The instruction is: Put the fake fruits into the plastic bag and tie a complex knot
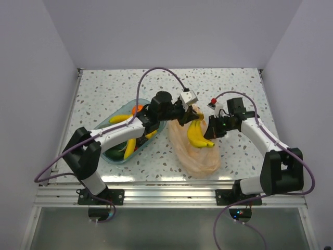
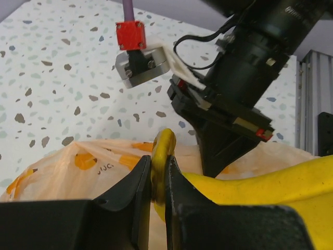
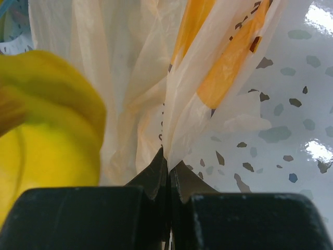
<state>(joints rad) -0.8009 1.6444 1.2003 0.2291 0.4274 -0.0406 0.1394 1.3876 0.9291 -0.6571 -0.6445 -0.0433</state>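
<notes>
Left gripper: the left gripper [image 2: 157,174] has its smooth black fingers almost together, pinching the curved stem of the glossy yellow plastic banana bunch [image 1: 199,134].
Bananas: held over the far end of the bag, right of the tray.
Right gripper: the right gripper [image 3: 167,162] is clamped tight on a pleated fold of the thin translucent peach-orange plastic bag [image 1: 196,156], at its far right edge.
Bag: limp and crinkled with orange print patches, it lies near centre on the speckled white table [image 1: 234,88].
Tray: the clear blue rectangular plastic tray [image 1: 118,162], left of the bag, holds a loose yellow banana [image 1: 120,118], a round orange fruit [image 1: 137,109] and a dark green fruit [image 1: 115,154].
</notes>
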